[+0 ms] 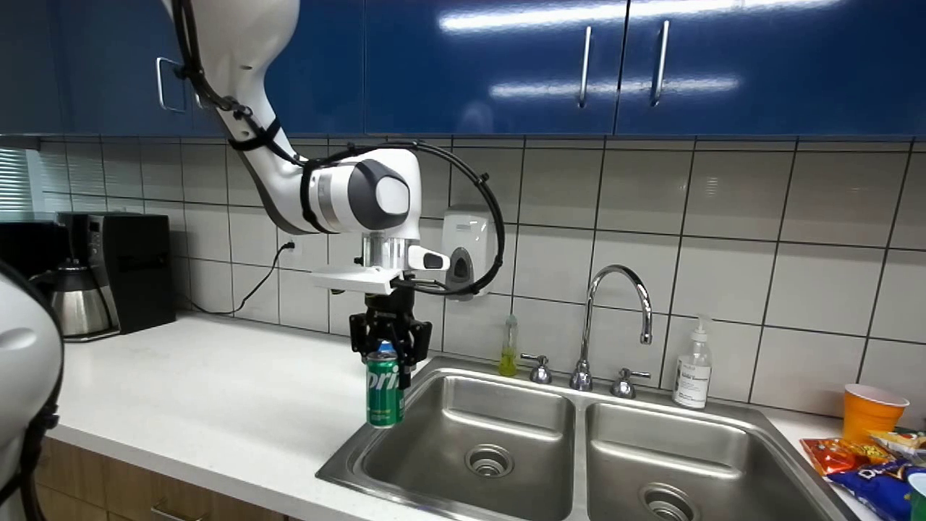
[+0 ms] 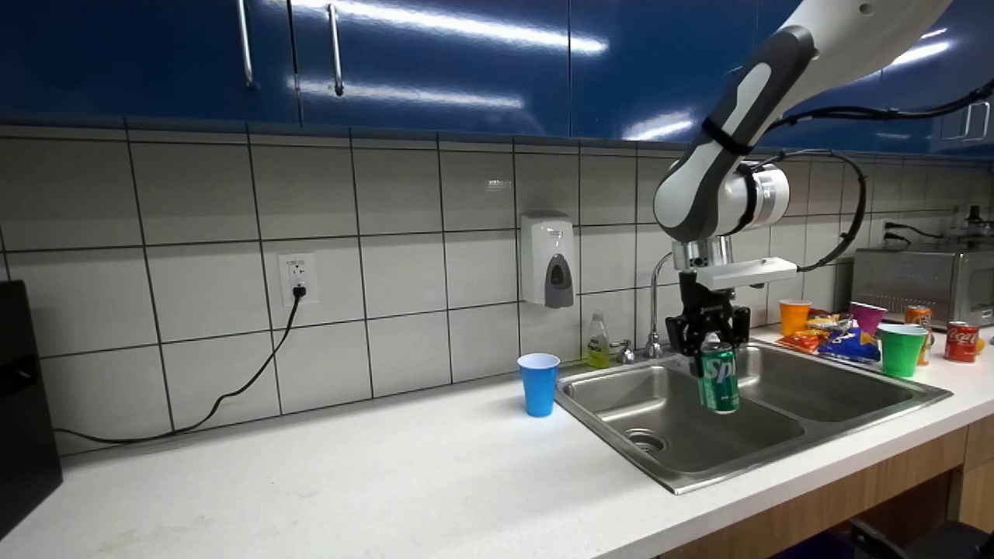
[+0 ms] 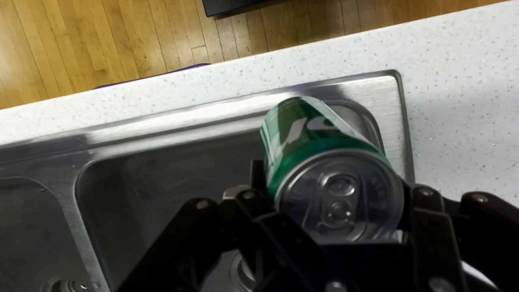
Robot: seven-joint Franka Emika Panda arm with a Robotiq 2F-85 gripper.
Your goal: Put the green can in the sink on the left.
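Pinching the green can [image 2: 719, 382] between its black fingers [image 3: 433, 231], the claw [image 3: 332, 190] holds it nearly upright over the left basin [image 1: 427, 463] of the sink [image 1: 343, 463]; how high the can hangs there is hard to judge. Its lettering shows only in part, running out of sight round the side in both exterior views. In the wrist view the claw hides much of the left basin's drain [image 3: 242, 269]. A patch of blue [image 1: 385, 347] at the can's top in an exterior view cannot be identified. The arm [image 1: 239, 36] is cut off at the top in both exterior views. On the bench [image 2: 349, 481], a blue cup [image 2: 538, 384] stands just beside the sink, and an orange can [image 2: 918, 317] is partly hidden behind a green cup [image 2: 901, 353]. In an exterior view the lower edge trims the right basin [image 1: 687, 441].
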